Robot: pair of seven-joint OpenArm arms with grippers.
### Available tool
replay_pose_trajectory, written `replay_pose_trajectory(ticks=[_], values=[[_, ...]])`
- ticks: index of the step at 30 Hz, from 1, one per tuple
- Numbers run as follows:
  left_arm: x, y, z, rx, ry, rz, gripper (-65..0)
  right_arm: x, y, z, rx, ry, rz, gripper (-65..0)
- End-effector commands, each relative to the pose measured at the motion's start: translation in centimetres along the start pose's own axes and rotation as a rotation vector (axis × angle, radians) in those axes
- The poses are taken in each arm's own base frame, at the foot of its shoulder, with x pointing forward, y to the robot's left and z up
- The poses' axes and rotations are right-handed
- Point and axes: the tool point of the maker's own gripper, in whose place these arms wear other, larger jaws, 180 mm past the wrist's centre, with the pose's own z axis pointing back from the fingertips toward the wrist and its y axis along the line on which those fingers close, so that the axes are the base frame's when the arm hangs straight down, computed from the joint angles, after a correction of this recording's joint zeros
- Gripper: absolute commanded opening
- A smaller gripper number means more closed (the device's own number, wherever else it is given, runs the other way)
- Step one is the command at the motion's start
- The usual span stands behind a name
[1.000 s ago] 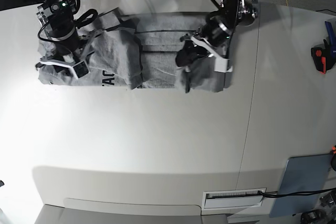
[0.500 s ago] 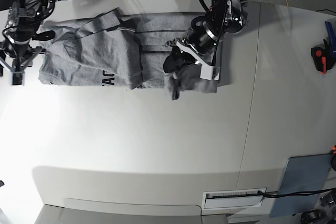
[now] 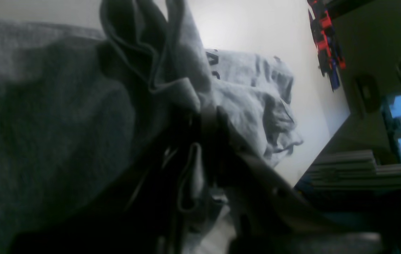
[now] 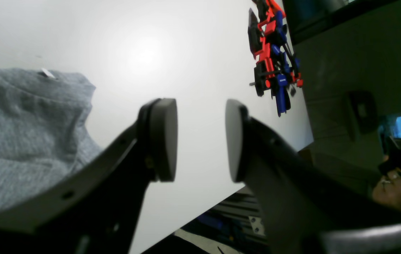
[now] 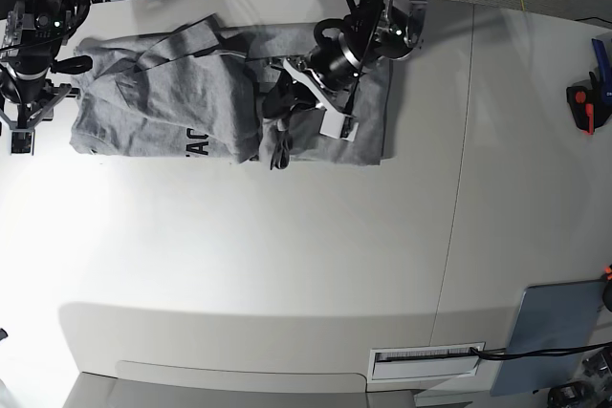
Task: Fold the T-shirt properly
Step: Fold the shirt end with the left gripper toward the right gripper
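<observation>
Two dark, round-padded fingers (image 4: pixel 165 139) of the right gripper (image 4: pixel 200 139) filling the lower half of the frame, jaws parted with a bare gap between the pads, nothing held. Behind them, a smooth white tabletop (image 4: pixel 172 49) with a bright glare spot at upper centre. At left, a rumpled heather-grey cotton T-shirt (image 4: pixel 20 130) lying on the table, a small white tag at its upper edge. At upper right, a red, blue and black plastic tool (image 4: pixel 273 76) near the table's edge. Dark, blurred surroundings at far right.
</observation>
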Motion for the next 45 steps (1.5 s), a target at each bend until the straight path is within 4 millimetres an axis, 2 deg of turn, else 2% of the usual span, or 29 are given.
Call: replay_pose_trajectory(ticks=[1, 2, 5, 6, 7, 11, 14, 17, 21, 24, 28, 33, 45], values=[[1.4, -1.0, -0.1, -0.032, -0.052, -0.013, -65.0, 1.0, -1.1, 0.2, -0.036, -0.037, 0.004, -42.2], [1.5, -1.0, -0.1, -0.032, -0.057, -0.014, -63.3, 1.0, -1.1, 0.2, -0.036, -0.036, 0.004, -42.2], [1.8, -1.8, -0.1, -0.073, -0.069, -0.046, -37.2, 1.0, -1.0, 0.2, -0.030, -0.037, 0.001, -42.2], [2.0, -2.4, -0.1, -0.108, -0.077, -0.068, -30.0, 1.0, -0.9, 0.2, -0.027, -0.037, -0.001, -42.2], [2.4, -3.1, -0.1, -0.142, -0.088, -0.080, -25.9, 1.0, -0.8, 0.2, -0.021, -0.039, -0.005, -42.2], [4.2, -5.4, 0.2, -0.265, -0.135, -0.130, -25.3, 1.0, -0.1, 0.2, 0.020, -0.040, -0.011, -42.2], [4.1, -5.5, 0.4, -0.255, -0.076, -0.197, -25.3, 0.2, 0.5, 0.4, 0.045, -0.024, 0.033, -42.2], [3.3, -5.0, 1.4, -0.229, -0.004, -0.373, -25.3, -0.7, 0.7, 0.6, 0.057, -0.009, 0.069, -42.2], [3.2, -2.7, 3.2, -0.146, 0.054, -0.537, -25.3, -1.4, 0.8, 0.7, 0.065, 0.002, 0.088, -42.2], [2.8, 0.1, 4.3, -0.058, 0.121, -0.624, -25.3, -1.3, 0.8, 0.7, 0.065, 0.001, 0.086, -42.2], [0.8, 2.7, 6.1, -0.013, 0.214, -0.661, -25.3, -1.4, 0.8, 0.7, 0.065, 0.002, 0.087, -42.2], [0.2, 4.0, 7.0, 0.030, 0.224, -0.674, -25.3, -1.4, 0.8, 0.7, 0.065, 0.003, 0.086, -42.2], [-1.4, 5.6, 6.5, 0.047, 0.251, -0.603, -25.3, -1.5, 0.8, 0.7, 0.065, 0.013, 0.086, -42.2]])
